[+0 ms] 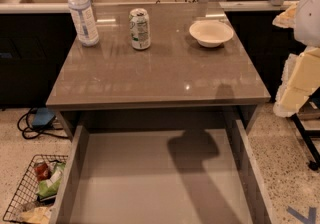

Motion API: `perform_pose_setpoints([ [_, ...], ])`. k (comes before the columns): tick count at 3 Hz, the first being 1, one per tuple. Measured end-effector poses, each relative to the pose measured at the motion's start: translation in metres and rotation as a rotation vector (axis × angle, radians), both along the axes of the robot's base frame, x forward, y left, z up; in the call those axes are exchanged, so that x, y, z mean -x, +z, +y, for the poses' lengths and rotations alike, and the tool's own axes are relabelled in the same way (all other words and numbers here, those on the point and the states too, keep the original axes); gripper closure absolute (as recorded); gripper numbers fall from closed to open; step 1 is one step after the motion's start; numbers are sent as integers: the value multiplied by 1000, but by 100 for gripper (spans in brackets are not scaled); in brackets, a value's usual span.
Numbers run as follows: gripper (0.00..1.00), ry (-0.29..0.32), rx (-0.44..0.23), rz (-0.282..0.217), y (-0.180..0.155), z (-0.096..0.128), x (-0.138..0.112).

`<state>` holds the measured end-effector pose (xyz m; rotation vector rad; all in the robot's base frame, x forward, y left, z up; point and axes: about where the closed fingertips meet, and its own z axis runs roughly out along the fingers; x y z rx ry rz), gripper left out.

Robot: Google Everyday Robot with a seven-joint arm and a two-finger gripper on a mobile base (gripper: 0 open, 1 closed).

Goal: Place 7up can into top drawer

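The 7up can [140,29], white and green with a silver top, stands upright on the grey-brown cabinet top [160,75], near the back and between a bottle and a bowl. The top drawer [160,178] is pulled out below the cabinet top, with a flat bare bottom and low side walls. My gripper [294,53] hangs at the right edge of the view, beyond the cabinet's right side and well apart from the can. Its cream fingers [300,80] stand apart, open and empty.
A taller clear plastic water bottle [82,15] stands left of the can. A white bowl [211,33] sits right of it. A wire basket [35,188] with snack packs rests on the floor left of the drawer. Cables [35,120] lie behind it.
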<state>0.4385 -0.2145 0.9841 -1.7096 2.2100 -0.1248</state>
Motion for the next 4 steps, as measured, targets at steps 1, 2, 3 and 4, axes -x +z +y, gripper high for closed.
perform_pose_setpoints([
  [1,0,0,0,0,0,0,0],
  [2,0,-10,-31,-30,5,1,-9],
  [3,0,-23,-144,-106,10,8,-39],
  [4,0,-27,-358,-185,-1,20,-84],
])
